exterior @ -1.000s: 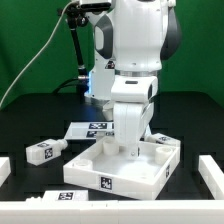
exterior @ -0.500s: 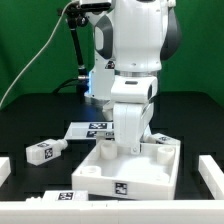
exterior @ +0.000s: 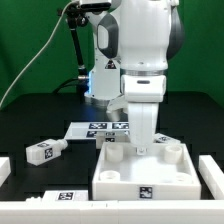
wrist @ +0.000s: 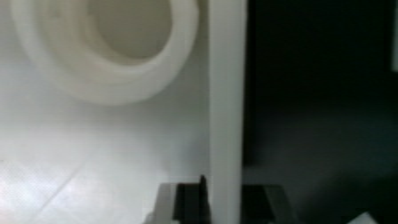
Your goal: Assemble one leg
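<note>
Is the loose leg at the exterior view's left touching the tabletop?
Apart. The exterior view shows bare black table between the leg and the tabletop.

My arm's casing (exterior: pixel 145 45) is smooth white plastic with a soft gloss. The tabletop (exterior: pixel 115 183) looks like matt white plastic, smooth along its wall and around its round socket (wrist: pixel 151 75). The leg (exterior: pixel 45 151) is the same dull white plastic, and its tag is printed in flat black. The table (exterior: pixel 30 115) is matt black. The marker board (exterior: pixel 95 127) looks flat, white and unglossed. The backdrop (exterior: pixel 30 40) looks like green cloth.
</note>
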Robot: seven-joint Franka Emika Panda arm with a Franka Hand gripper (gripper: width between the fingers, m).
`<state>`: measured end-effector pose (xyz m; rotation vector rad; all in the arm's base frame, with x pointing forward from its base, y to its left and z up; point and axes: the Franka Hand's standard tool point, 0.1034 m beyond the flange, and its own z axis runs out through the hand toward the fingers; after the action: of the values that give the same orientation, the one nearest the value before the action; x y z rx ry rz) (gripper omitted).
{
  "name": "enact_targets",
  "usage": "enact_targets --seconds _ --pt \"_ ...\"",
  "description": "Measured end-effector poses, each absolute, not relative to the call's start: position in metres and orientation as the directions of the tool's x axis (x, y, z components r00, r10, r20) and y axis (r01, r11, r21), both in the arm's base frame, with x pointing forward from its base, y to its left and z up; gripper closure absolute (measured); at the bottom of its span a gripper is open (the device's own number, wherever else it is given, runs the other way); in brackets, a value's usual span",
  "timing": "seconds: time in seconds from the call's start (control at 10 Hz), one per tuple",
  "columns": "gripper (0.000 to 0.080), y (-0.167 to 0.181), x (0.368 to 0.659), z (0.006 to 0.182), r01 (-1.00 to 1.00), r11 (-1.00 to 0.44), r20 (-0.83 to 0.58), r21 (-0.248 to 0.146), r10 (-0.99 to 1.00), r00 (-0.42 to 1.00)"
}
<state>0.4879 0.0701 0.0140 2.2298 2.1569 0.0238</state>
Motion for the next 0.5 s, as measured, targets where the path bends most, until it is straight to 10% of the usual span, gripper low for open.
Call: enact_targets --seconds 0.5 --pt "0.0749 0.082 0.516 0.012 0.999 0.021 -0.023 0.032 1.000 -0.021"
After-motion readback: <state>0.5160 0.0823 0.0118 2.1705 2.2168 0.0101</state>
